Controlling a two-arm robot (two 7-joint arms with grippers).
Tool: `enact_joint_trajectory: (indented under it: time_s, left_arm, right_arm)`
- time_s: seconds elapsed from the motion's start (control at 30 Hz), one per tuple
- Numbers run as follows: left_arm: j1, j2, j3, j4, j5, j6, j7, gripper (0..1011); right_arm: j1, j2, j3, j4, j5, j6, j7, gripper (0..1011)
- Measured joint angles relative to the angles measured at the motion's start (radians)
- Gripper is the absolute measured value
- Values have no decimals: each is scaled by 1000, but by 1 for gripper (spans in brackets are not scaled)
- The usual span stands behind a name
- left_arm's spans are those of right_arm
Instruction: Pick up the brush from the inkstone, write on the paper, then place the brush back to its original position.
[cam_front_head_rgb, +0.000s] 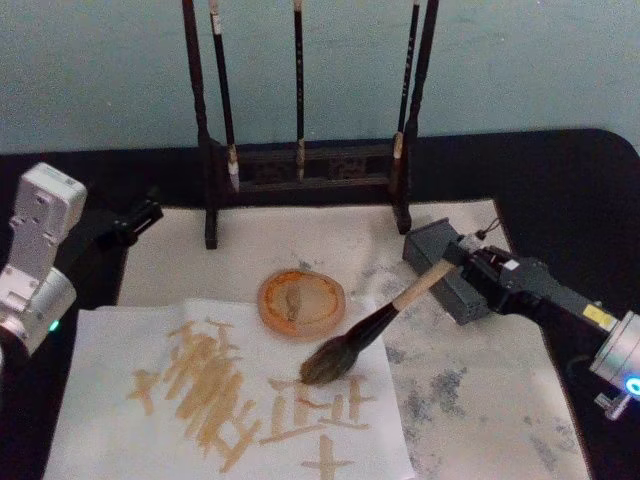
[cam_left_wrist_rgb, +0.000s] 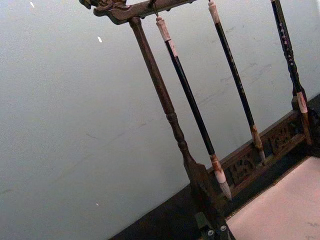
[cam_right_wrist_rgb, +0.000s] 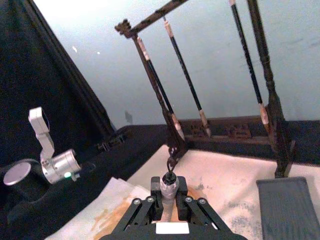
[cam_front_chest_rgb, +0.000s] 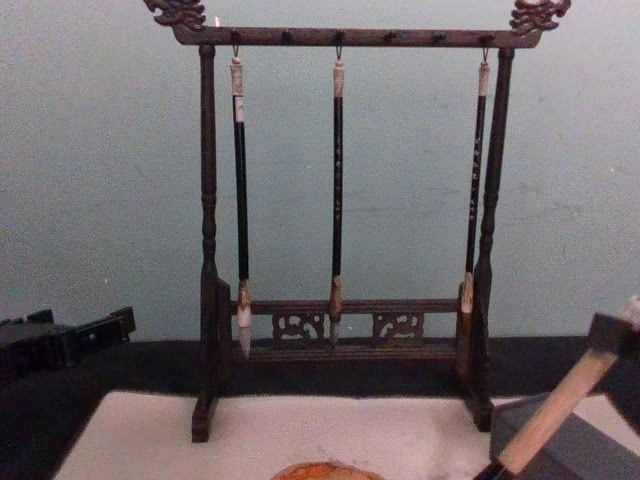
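Brush (cam_front_head_rgb: 385, 312) is slanting down-left in the head view, its bushy grey-brown tip touching the paper (cam_front_head_rgb: 110, 360) beside tan strokes, while the right gripper (cam_front_head_rgb: 452, 270) is holding the pale handle's top and the left gripper (cam_front_head_rgb: 135, 218) is sitting idle at the tabletop's (cam_front_head_rgb: 560, 170) left edge. In the right wrist view, the jaws are gripping the handle end. In the chest view, the handle is rising rightward. Pressing lightly and dragging at a steady slant should be giving clean strokes.

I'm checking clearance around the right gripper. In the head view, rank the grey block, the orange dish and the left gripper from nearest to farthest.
1. Grey block, directly beside the right gripper holding the brush.
2. Orange dish, mid-table.
3. Left gripper, far left side.
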Motion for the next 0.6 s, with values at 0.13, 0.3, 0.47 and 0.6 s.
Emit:
enact_joint_trajectory:
  time_s: [0.13,0.3,0.47,0.6]
  left_arm:
    - [0,0,0,0,0,0,0,1000]
    - [0,0,0,0,0,0,0,1002]
    - [0,0,0,0,0,0,0,1002]
    - [0,0,0,0,0,0,0,1002]
  right_arm:
    - [-13,2,21,-12,24,-9,15,175]
    - [-18,4,31,-36,34,-20,25,176]
    - [-15,1,27,-56,32,-24,26,175]
    - [-4,-7,12,-79,19,-28,35,176]
